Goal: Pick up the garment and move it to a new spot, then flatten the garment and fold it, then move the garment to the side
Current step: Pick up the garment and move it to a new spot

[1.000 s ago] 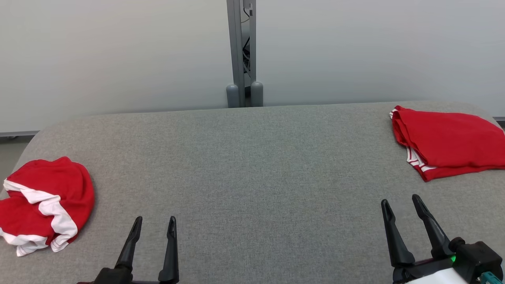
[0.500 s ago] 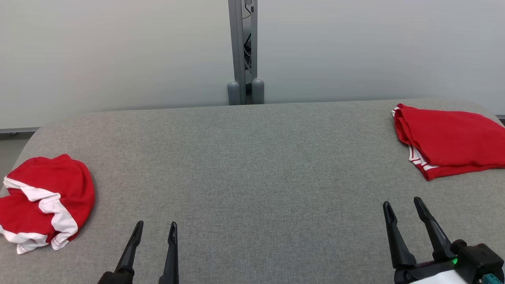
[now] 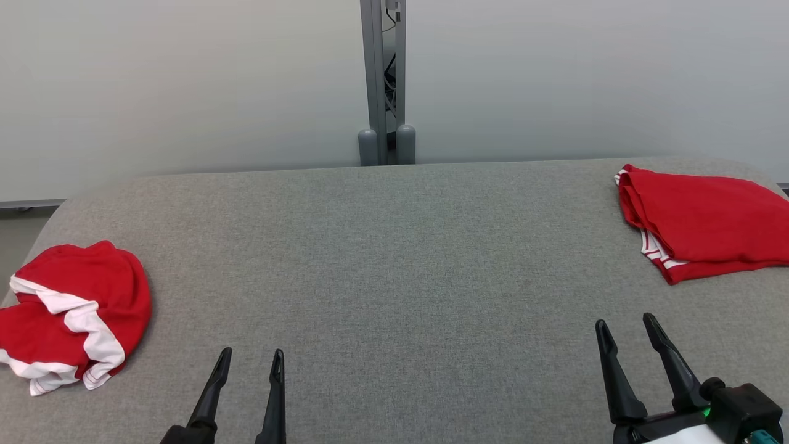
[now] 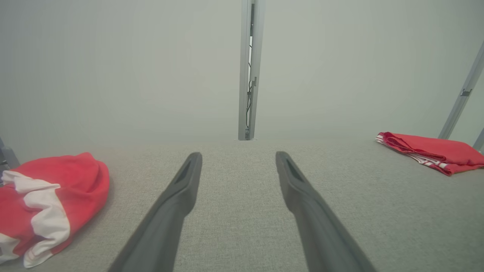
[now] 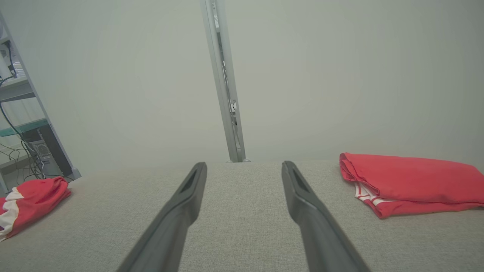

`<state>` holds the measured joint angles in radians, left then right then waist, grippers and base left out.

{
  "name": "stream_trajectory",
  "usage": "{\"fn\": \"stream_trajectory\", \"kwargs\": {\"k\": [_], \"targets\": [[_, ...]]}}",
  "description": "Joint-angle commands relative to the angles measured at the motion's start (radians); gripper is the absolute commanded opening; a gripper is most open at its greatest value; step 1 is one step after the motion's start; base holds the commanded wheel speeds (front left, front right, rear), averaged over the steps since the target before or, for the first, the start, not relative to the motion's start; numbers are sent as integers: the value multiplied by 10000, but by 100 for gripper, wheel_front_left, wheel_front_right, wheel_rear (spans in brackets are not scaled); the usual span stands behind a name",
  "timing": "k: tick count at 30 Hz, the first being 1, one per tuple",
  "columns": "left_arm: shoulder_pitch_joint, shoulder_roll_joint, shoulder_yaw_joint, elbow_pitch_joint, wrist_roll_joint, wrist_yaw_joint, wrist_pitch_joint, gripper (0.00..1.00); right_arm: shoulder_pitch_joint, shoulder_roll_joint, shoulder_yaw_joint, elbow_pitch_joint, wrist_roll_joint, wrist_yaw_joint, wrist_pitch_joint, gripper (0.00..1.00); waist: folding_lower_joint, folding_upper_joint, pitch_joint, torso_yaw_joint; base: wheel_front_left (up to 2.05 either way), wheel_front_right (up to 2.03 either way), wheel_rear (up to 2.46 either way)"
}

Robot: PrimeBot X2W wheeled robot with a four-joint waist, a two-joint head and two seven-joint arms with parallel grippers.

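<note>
My left gripper (image 3: 253, 353) and right gripper (image 3: 624, 320) gape wide, empty, over the table (image 3: 394, 259). A crumpled garment (image 3: 68, 314) lies at its left end.

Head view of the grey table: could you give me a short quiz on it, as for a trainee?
1. True or false: the left gripper and the right gripper are both open and empty.
2. The folded garment lies on the table at the robot's: A) left B) middle C) right.
3. Fill in: the crumpled garment is red and ____.
Key: 1 true; 2 C; 3 white.
</note>
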<state>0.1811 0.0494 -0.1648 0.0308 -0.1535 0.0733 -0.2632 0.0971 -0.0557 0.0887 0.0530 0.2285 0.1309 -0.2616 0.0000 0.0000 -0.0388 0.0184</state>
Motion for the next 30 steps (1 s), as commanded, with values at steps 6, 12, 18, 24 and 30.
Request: {"fn": "stream_trajectory", "kwargs": {"k": [6, 12, 18, 24, 30], "targets": [[-11, 30, 7, 26, 0, 40, -15, 100, 116, -34, 16, 91, -136, -3, -47, 100, 0, 0, -11, 51, 0, 0, 0], [-71, 31, -11, 8, 140, 36, -15, 100, 147, -18, 54, 81, -71, -3, -47, 100, 0, 0, 25, 269, 0, 0, 0], [-124, 31, -33, -70, 160, 96, -15, 100, 142, -13, 183, 41, -81, -3, -47, 100, 0, 0, 84, 842, 0, 0, 0], [-132, 30, 1, -181, 107, 146, -14, 100, 48, -12, 327, 24, -105, -3, -47, 100, 0, 0, 170, 1768, 0, 0, 0], [-131, 29, -35, -296, 44, 202, -14, 100, 47, -16, 347, -40, -98, -3, -47, 100, 0, 0, 239, 2860, 0, 0, 0]]}}
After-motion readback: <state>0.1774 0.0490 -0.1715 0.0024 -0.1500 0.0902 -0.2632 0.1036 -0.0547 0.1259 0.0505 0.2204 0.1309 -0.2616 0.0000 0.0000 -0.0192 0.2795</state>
